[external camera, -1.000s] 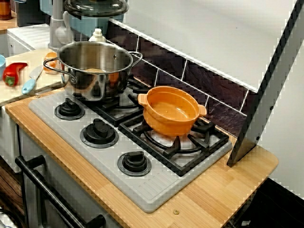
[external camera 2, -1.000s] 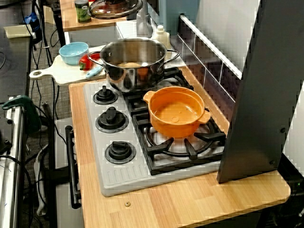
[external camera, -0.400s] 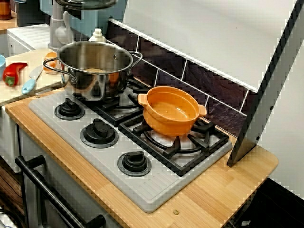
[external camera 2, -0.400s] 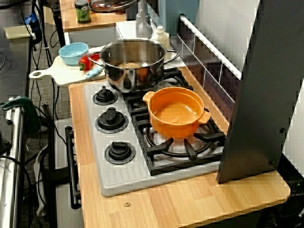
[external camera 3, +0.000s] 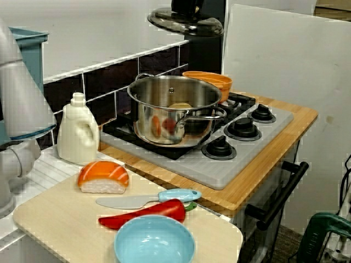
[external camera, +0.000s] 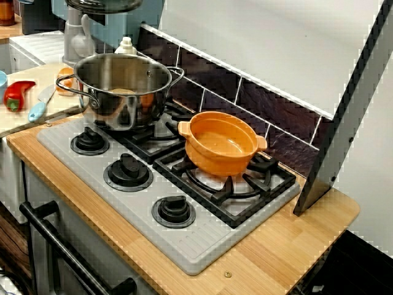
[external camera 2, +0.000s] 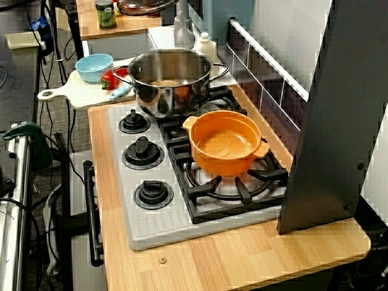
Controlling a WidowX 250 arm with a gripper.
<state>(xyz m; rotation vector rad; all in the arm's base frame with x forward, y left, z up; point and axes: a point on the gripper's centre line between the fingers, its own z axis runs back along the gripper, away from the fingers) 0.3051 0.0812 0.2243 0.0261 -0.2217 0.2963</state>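
My gripper (external camera 3: 189, 7) hangs at the top of the view from the cutting-board side, shut on the knob of a glass pot lid (external camera 3: 186, 24). The lid floats level, well above and a little behind the steel pot (external camera 3: 175, 109). Only the lid's edge (external camera: 104, 5) shows in the close stove view, and likewise the lid's edge (external camera 2: 145, 7) in the high front view. The steel pot (external camera: 126, 89) stands uncovered on the rear-left burner with a pale yellowish item (external camera 3: 180, 105) inside. An empty orange pot (external camera: 222, 144) sits on the neighbouring burner.
A cutting board (external camera 3: 55, 219) beside the stove carries a salmon sushi piece (external camera 3: 103, 176), a blue-handled knife (external camera 3: 159, 197), a red pepper (external camera 3: 145, 213) and a blue bowl (external camera 3: 154, 241). A white bottle (external camera 3: 77, 131) stands by the tiled wall. A dark slanted panel (external camera 2: 339, 121) flanks the stove.
The lid has drifted level, away from above the steel pot; in the close stove view it has nearly left the top of the frame. Both pots stay put.
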